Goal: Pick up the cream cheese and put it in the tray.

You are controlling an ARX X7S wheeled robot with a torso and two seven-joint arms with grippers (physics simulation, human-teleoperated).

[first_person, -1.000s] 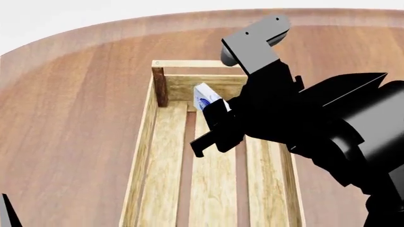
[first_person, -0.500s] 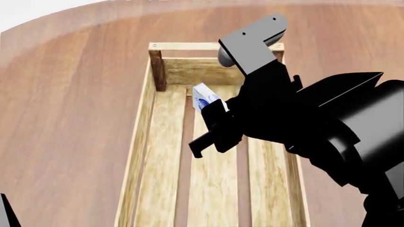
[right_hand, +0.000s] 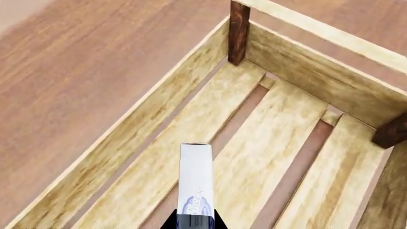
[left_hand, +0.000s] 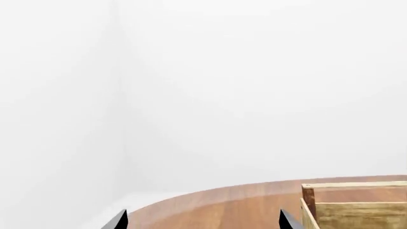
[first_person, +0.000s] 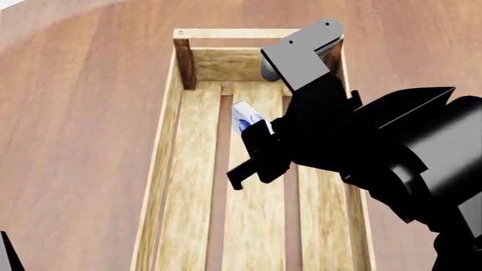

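At the far left, only the tips of the left hand (left_hand: 202, 222) show, spread well apart and holding nothing, above the round wooden worktop (first_person: 83, 113). The tray (first_person: 167, 141) lies lengthwise on the worktop, slatted floor bare. Over its middle slats, the right hand (first_person: 252, 138) is clamped on the cream cheese (first_person: 247, 117), which is held on edge, tilted, above the slats and not touching them.

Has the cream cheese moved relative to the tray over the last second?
Yes. The cream cheese, held in the right pincer, has come back from the tray's far end wall, toward its middle.
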